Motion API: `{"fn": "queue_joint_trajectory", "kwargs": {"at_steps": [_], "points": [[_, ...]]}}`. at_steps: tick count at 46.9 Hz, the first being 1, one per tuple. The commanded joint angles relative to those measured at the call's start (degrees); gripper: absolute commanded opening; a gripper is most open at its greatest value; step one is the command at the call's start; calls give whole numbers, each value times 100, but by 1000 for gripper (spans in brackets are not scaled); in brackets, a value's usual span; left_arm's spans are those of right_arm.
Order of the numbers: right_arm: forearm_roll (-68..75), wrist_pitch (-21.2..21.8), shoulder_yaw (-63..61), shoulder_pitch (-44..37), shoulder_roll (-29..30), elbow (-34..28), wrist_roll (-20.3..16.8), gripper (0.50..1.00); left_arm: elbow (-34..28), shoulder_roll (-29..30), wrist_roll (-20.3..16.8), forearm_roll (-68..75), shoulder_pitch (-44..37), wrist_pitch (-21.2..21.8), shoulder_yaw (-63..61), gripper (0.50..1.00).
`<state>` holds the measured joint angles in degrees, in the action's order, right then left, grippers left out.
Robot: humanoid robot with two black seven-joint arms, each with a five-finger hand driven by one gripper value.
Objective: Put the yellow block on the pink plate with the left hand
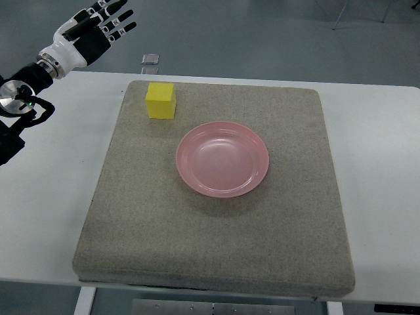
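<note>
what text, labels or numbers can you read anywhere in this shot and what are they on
No text can be read in this view.
left hand: small white tags on the finger segments, too small and blurred to read.
yellow block: plain faces, no print.
pink plate: plain, no marking.
grey mat and white table: no writing.
Small grey object on the floor beyond the table: too small to tell.

L arm in from upper-left edge, left hand [92, 33] raised, fingers [117, 21] spread, empty.
</note>
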<state>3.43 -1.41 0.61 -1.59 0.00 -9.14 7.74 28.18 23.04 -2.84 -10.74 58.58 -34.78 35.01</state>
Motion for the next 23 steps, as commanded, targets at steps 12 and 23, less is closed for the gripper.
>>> {"fn": "queue_joint_trajectory", "kwargs": {"at_steps": [12, 23], "points": [[0, 0, 0, 1, 0, 0, 0, 924, -93, 122, -15, 2117, 312, -22, -231, 996], [0, 0, 0, 1, 0, 0, 0, 924, -23, 122, -41, 4210, 540, -22, -231, 996]]}}
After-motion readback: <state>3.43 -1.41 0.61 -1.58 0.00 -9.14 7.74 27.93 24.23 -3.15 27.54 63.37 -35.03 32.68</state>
